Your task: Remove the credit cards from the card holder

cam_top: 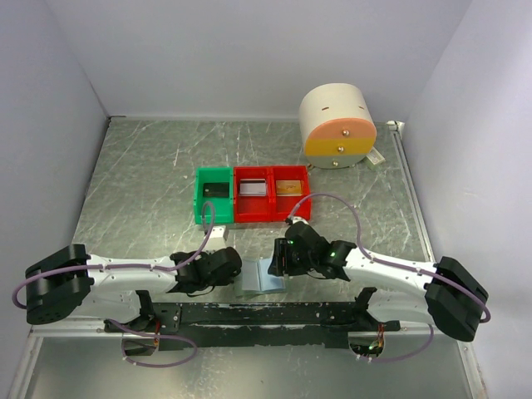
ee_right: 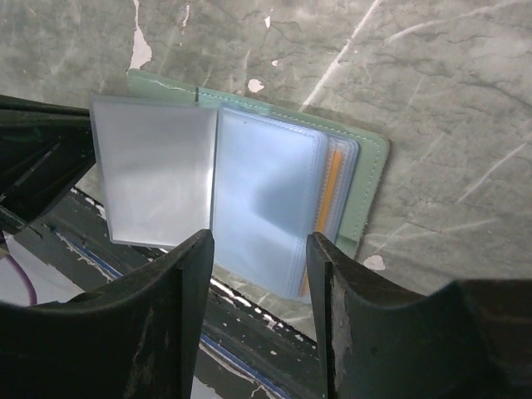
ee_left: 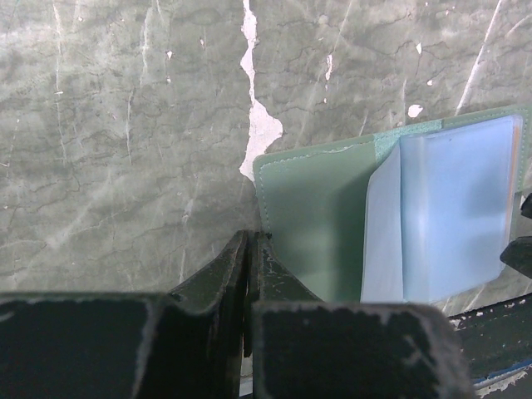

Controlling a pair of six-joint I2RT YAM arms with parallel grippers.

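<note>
The card holder (cam_top: 264, 276) lies open at the table's near edge between my two grippers. It has a pale green cover (ee_left: 316, 208) and pale blue translucent sleeves (ee_right: 266, 195). An orange credit card's edge (ee_right: 332, 179) shows inside the right-hand sleeves. My left gripper (ee_left: 252, 238) is shut, its tips at the cover's left edge. My right gripper (ee_right: 259, 241) is open and empty, just above the near edge of the sleeves, touching nothing.
A green bin (cam_top: 214, 194) and two red bins (cam_top: 253, 193) stand in a row mid-table. A tan card (cam_top: 288, 186) lies in the right red bin. A round beige drawer unit (cam_top: 337, 125) stands at the back right. A black rail (cam_top: 249, 314) runs just below the holder.
</note>
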